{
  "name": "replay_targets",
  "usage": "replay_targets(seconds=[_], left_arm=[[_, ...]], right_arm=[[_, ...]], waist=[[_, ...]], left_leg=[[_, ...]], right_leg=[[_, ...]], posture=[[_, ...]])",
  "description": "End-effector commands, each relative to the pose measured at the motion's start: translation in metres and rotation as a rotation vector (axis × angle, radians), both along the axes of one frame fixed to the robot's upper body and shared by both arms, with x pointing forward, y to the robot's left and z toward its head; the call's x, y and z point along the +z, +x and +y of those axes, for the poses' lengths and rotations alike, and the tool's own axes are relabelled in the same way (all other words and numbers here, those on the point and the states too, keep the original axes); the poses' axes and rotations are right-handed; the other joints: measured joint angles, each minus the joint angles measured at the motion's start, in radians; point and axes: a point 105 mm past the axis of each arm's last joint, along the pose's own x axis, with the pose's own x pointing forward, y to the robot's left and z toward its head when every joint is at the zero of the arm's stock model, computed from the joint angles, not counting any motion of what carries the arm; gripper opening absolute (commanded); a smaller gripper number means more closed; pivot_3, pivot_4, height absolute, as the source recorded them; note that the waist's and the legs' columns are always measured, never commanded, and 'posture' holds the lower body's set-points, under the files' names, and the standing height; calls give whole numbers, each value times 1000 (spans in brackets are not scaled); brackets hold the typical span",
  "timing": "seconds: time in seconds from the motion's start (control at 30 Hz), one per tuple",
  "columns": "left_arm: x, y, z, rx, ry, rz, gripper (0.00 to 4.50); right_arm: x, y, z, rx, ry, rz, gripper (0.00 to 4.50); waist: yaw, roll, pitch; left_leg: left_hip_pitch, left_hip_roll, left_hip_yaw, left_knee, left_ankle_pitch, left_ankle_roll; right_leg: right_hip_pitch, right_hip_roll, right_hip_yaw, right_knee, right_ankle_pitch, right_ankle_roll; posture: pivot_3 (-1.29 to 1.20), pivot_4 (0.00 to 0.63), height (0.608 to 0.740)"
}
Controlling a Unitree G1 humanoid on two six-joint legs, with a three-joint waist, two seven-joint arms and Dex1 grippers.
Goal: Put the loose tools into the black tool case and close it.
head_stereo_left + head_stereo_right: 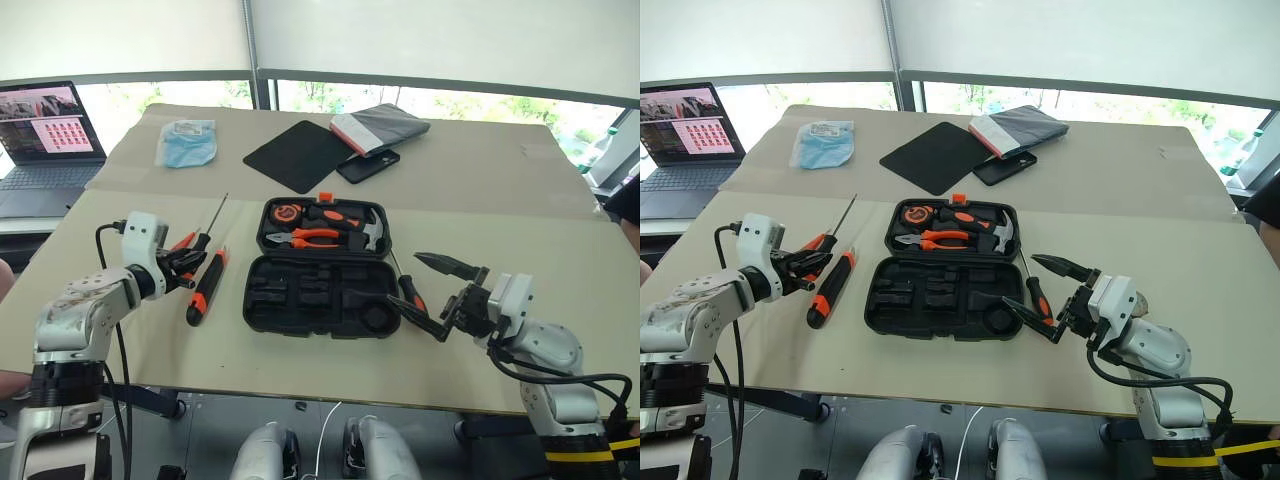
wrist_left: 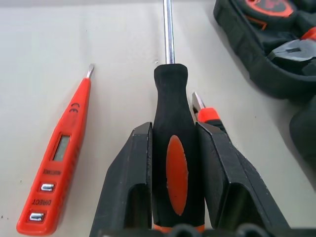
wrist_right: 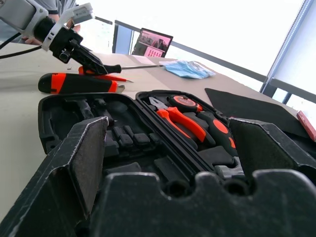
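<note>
Screwdriver pinched, long shaft at risk

Left claw [image 2: 174, 163] pinches the black-and-orange screwdriver [image 2: 170, 143] by its handle, beside the orange tester [image 2: 58, 157] and the utility knife [image 1: 205, 287] on the table [image 1: 500, 200]. Right claw [image 1: 437, 294] hangs spread wide near the open tool case [image 1: 320, 290], where another screwdriver [image 1: 408, 288] lies alongside. Likely trouble: the grip sits far back, so the shaft could swing and snag the case rim. The knife's blade end is hard to make out.

Light: bright daylight from windows [image 1: 420, 100] beyond table [image 1: 500, 180] far edge | Glare: sky overexposed, right wrist view | Shadows: soft, faint | Focus: sharp
</note>
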Motion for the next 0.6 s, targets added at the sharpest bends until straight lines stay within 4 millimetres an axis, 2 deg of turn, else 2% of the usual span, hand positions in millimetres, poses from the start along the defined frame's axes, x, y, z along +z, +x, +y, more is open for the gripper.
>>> replay_targets(seconds=[0.03,0.1,0.23,0.37,0.5,0.53,0.6], left_arm=[[11,-3,-7,-54,5,-49,832],[6,-4,-10,-61,2,-31,832],[-6,-5,-29,-97,-30,-4,832],[-8,-4,-34,-92,-54,-22,832],[9,-3,-34,-92,-98,-122,832],[17,-4,-30,-96,-83,-167,832],[47,-11,-19,-141,-76,-310,832]], right_arm=[[11,-3,3,8,-3,-41,4500],[11,-3,3,8,-4,-40,4500],[11,-3,5,5,-3,-37,4500],[12,-3,6,2,-2,-37,4500],[12,-4,5,-5,-1,-34,4500],[12,-5,5,-7,-1,-33,4500],[13,-5,1,-23,-5,-33,4500]], waist=[[0,0,0],[0,0,0],[2,0,0],[7,0,0],[8,0,0],[7,0,0],[4,0,0]], left_leg=[[0,0,0,0,0,0],[0,0,0,0,1,1],[0,0,0,0,2,3],[0,0,0,0,2,4],[0,0,0,0,2,4],[0,0,0,0,2,4],[-1,0,0,0,2,4]], right_leg=[[0,0,0,0,0,0],[0,0,0,0,0,0],[0,0,0,0,0,0],[0,0,0,0,0,0],[0,0,0,0,0,0],[0,0,0,0,0,0],[0,0,0,0,0,0]], posture=[[0,150,740],[0,150,740],[0,150,740],[0,150,740],[0,150,740],[0,150,740],[0,150,740]])
